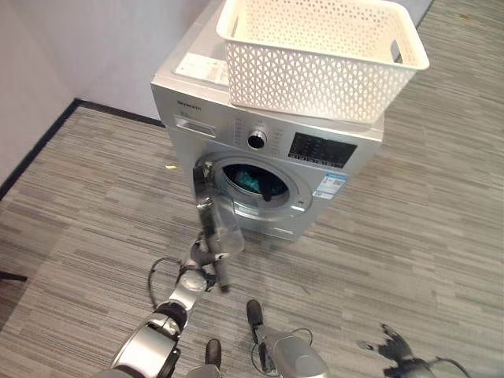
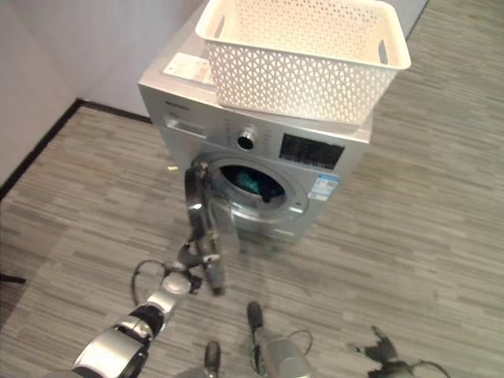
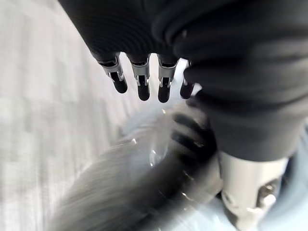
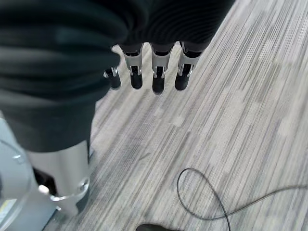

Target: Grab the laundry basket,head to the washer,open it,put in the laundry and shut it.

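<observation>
A silver front-loading washing machine (image 1: 260, 150) stands on grey striped plank flooring (image 1: 409, 236), its back close to a pale wall (image 1: 94, 47) with a dark skirting strip (image 1: 43, 142). A white perforated plastic laundry basket (image 1: 315, 67) sits on top of the machine, overhanging its front edge above the control panel; what can be seen of its inside is bare. The machine's round glass door (image 1: 216, 213) hangs open, swung out toward the robot's left, and blue and dark laundry (image 1: 256, 179) lies inside the drum opening. The floor to either side of the washer and in front of it is open, with the wall corner closing off the far left. The robot's left hand (image 1: 213, 260) is at the lower edge of the open door, its fingers (image 3: 142, 82) straight and relaxed in the left wrist view, the glass door just past them. The right hand (image 1: 391, 342) hangs well above the floor on the robot's right, well apart from the washer, its fingers loosely extended and holding nothing.
</observation>
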Available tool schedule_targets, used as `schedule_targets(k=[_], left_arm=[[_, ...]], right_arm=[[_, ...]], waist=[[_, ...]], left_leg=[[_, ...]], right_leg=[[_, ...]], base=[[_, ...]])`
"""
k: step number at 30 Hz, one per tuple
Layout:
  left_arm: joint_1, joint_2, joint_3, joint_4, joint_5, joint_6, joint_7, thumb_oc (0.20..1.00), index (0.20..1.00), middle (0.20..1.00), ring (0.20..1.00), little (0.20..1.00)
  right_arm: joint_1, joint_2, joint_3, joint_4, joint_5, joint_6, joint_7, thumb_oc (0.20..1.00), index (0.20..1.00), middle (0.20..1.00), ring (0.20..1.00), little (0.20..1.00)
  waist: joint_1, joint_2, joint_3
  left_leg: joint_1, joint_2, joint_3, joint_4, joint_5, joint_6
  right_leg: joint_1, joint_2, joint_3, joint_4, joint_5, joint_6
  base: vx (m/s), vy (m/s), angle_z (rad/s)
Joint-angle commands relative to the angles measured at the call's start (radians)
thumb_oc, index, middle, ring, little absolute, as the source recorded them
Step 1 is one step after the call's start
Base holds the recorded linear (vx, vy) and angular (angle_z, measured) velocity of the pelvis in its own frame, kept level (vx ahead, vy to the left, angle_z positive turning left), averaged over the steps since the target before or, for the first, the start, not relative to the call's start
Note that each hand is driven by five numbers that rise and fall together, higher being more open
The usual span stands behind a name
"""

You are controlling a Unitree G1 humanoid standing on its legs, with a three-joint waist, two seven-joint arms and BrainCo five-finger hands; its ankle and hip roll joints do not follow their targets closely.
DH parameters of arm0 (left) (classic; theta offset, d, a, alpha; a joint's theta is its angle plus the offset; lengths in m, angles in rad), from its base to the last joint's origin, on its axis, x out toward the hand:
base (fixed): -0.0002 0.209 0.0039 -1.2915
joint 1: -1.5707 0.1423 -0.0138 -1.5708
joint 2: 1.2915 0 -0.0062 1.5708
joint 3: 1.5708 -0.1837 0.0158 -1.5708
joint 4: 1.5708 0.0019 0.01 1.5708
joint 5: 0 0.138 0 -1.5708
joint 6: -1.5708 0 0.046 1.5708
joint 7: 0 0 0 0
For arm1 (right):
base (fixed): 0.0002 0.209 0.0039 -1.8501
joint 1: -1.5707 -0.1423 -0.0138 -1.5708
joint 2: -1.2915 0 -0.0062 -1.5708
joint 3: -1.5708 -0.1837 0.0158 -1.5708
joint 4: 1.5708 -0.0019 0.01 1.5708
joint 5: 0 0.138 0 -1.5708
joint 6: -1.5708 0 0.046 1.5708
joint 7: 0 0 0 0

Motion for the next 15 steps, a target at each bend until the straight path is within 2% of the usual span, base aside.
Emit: schedule_targets(k=[1,2,4,7,9,10,11,15], left_arm=[[-0.123,-0.252,-0.180,-0.041,0.060,-0.124,-0.179,1.000,1.000,1.000,1.000,1.000],[-0.120,-0.289,-0.274,-0.095,0.051,-0.137,-0.259,1.000,1.000,1.000,1.000,1.000],[-0.136,-0.307,-0.413,-0.211,0.013,-0.170,-0.387,1.000,1.000,1.000,1.000,1.000],[-0.113,-0.267,-0.433,-0.222,0.041,-0.183,-0.394,1.000,1.000,1.000,1.000,1.000],[-0.101,-0.246,-0.429,-0.204,0.066,-0.182,-0.390,1.000,1.000,1.000,1.000,1.000],[-0.067,-0.181,-0.364,-0.139,0.117,-0.168,-0.352,1.000,1.000,1.000,1.000,1.000],[-0.053,-0.151,-0.346,-0.121,0.152,-0.164,-0.343,1.000,1.000,1.000,1.000,1.000],[0.085,0.004,-0.160,-0.014,0.203,-0.120,-0.329,1.000,1.000,1.000,1.000,1.000]], right_arm=[[-0.013,-0.038,0.059,0.020,-0.022,-0.004,-0.013,1.000,1.000,1.000,1.000,1.000],[-0.010,-0.037,0.071,0.022,-0.035,-0.001,-0.011,1.000,1.000,1.000,1.000,1.000],[0.014,-0.060,0.081,0.000,-0.052,0.000,0.004,1.000,1.000,1.000,1.000,1.000],[0.024,-0.070,0.055,0.028,-0.041,-0.004,0.011,1.000,1.000,1.000,1.000,1.000],[0.020,-0.067,0.047,0.042,-0.034,-0.004,0.011,1.000,1.000,1.000,1.000,1.000],[0.015,-0.052,0.025,0.069,-0.023,-0.004,0.009,1.000,1.000,1.000,1.000,1.000],[0.014,-0.046,0.023,0.082,-0.020,-0.001,0.008,1.000,1.000,1.000,1.000,1.000],[0.008,-0.022,-0.002,0.117,-0.014,0.008,0.012,1.000,1.000,1.000,1.000,1.000]], waist=[[-0.032,0.006,0.002],[-0.038,0.011,-0.002],[-0.063,0.018,-0.024],[-0.067,0.033,-0.054],[-0.063,0.037,-0.059],[-0.046,0.048,-0.065],[-0.038,0.052,-0.068],[0.004,0.069,-0.075]], left_leg=[[-0.125,0.063,0.033,0.036,0.029,-0.008],[-0.120,0.062,0.041,0.030,0.028,-0.005],[-0.101,0.059,0.056,0.020,0.017,-0.002],[-0.075,0.059,0.063,0.004,0.008,-0.001],[-0.068,0.060,0.065,-0.002,0.008,-0.002],[-0.059,0.062,0.063,-0.013,0.012,-0.003],[-0.053,0.064,0.060,-0.017,0.015,-0.004],[-0.024,0.072,0.038,-0.048,0.032,-0.009]], right_leg=[[0.004,-0.038,0.014,0.125,-0.109,0.044],[0.006,-0.041,0.025,0.121,-0.110,0.047],[0.015,-0.052,0.050,0.102,-0.102,0.052],[0.042,-0.064,0.057,0.057,-0.090,0.056],[0.050,-0.065,0.058,0.046,-0.087,0.057],[0.062,-0.070,0.053,0.028,-0.084,0.058],[0.069,-0.070,0.050,0.023,-0.085,0.056],[0.104,-0.071,0.027,0.006,-0.090,0.051]], base=[[-0.05,0.155,-1.61],[0.00,0.123,-1.05],[0.07,0.089,-0.27],[0.07,0.016,-0.23],[0.03,-0.003,-0.01],[0.01,-0.040,0.05],[0.01,-0.059,0.03],[0.02,-0.046,0.08]])
